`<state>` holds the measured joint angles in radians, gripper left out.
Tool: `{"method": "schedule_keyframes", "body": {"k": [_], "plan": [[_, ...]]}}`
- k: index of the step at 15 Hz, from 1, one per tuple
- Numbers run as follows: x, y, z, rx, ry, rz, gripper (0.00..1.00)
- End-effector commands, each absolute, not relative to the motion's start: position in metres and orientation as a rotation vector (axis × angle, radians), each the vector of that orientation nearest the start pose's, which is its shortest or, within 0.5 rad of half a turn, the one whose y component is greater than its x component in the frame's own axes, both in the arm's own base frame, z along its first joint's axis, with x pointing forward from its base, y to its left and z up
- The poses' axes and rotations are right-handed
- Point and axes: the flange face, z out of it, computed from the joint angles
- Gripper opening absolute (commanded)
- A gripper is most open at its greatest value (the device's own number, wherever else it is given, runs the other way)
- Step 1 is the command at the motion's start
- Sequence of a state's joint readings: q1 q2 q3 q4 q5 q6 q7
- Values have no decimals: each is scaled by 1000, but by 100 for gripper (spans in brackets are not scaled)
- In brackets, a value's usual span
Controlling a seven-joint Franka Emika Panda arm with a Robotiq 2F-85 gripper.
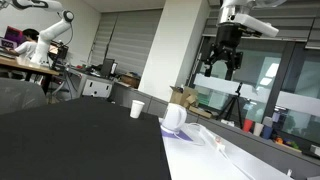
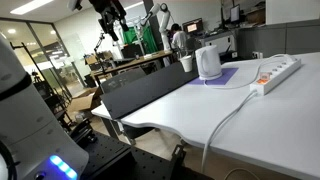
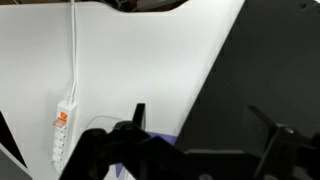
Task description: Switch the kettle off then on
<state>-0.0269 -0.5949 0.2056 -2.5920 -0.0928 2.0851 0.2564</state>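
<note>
The white kettle (image 1: 174, 116) stands on a purple mat (image 2: 228, 76) on the white table, and it also shows in an exterior view (image 2: 208, 62). A small white cup (image 1: 137, 108) stands beside it on the black table part. My gripper (image 1: 224, 67) hangs high in the air, well above and away from the kettle, with its fingers apart and nothing between them. It also shows at the top of an exterior view (image 2: 112, 30). In the wrist view the open fingers (image 3: 200, 125) frame the tabletop far below. The kettle is not visible there, only a strip of the purple mat (image 3: 172, 138).
A white power strip (image 2: 275, 75) with its cable (image 3: 72, 50) lies on the white table (image 2: 190, 110) near the kettle. The black table surface (image 1: 70, 140) adjoins it. Desks, a person and another robot arm are in the background.
</note>
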Motion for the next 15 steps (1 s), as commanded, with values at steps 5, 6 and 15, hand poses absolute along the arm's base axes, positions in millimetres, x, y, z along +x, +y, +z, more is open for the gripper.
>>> {"method": "schedule_keyframes", "body": {"k": [5, 6, 15], "plan": [[368, 63, 455, -3313, 108, -187, 100], [368, 63, 455, -3313, 108, -187, 100], [446, -23, 450, -3259, -54, -298, 100]]}}
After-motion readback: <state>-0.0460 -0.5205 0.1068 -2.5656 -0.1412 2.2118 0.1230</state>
